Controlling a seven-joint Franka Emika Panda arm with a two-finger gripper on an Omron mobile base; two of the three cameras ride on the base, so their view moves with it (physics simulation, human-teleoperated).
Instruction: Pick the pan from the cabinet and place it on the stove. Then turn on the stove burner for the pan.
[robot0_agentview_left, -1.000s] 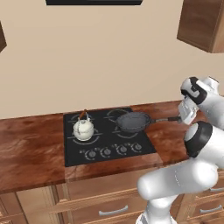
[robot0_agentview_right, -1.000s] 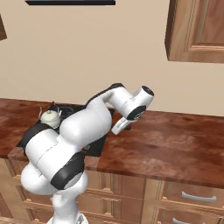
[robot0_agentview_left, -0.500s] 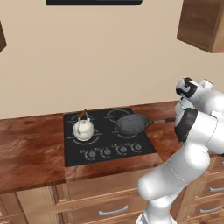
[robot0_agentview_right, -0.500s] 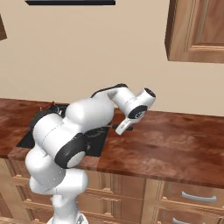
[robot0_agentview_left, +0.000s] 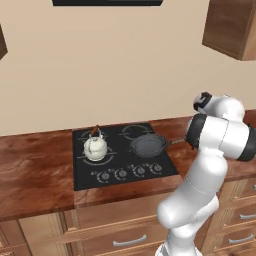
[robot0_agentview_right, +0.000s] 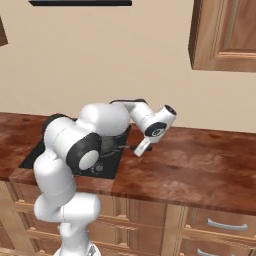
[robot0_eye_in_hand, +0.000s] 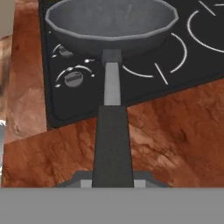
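The dark pan (robot0_agentview_left: 148, 145) is over the front right burner of the black stove (robot0_agentview_left: 82, 176), with its long handle (robot0_agentview_left: 177, 141) pointing right over the counter. In the hand view the pan (robot0_eye_in_hand: 111, 24) lies straight ahead and its handle (robot0_eye_in_hand: 113, 131) runs down between the fingertips of my gripper (robot0_eye_in_hand: 113, 180), which is shut on it. From the right side my gripper (robot0_agentview_right: 142, 147) holds the handle end just off the stove (robot0_agentview_right: 35, 152) edge. I cannot tell whether the pan touches the glass. A brown cabinet (robot0_agentview_left: 230, 27) hangs at upper right.
A small white kettle (robot0_agentview_left: 95, 147) stands on the front left burner. Round knobs (robot0_agentview_left: 121, 173) line the stove's front edge, two of them (robot0_eye_in_hand: 73, 78) close beside the pan. Brown wooden counter (robot0_agentview_right: 200, 165) spreads to the right, with drawers (robot0_agentview_right: 225, 227) below.
The arm's elbow has swung up while the gripper stayed shut on the handle. The pan has come down slightly over the burner.
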